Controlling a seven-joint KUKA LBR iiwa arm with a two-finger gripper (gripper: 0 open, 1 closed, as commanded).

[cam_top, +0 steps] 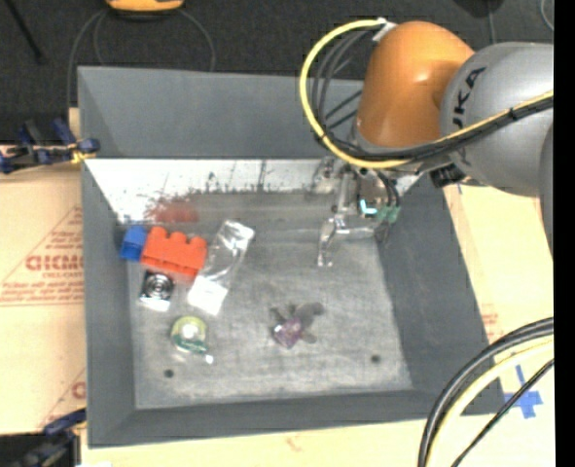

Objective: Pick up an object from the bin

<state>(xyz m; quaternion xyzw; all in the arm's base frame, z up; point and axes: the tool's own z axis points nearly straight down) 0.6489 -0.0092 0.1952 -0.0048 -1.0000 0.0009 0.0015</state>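
My gripper [326,248] hangs under the arm's wrist over the back right part of the bin floor, and I see nothing in it. Nearest to it is a small purple, lumpy thing [292,326], lying on the floor towards the front, apart from the gripper. To the left lies a clear plastic packet with a white end [219,264], also apart from it.
At the left of the bin an orange toy brick [173,251] lies against a blue brick [131,242]. In front of them are a small black and silver piece [156,288] and a round green and yellow thing [190,336]. The arm and its cables overhang the bin's right back corner.
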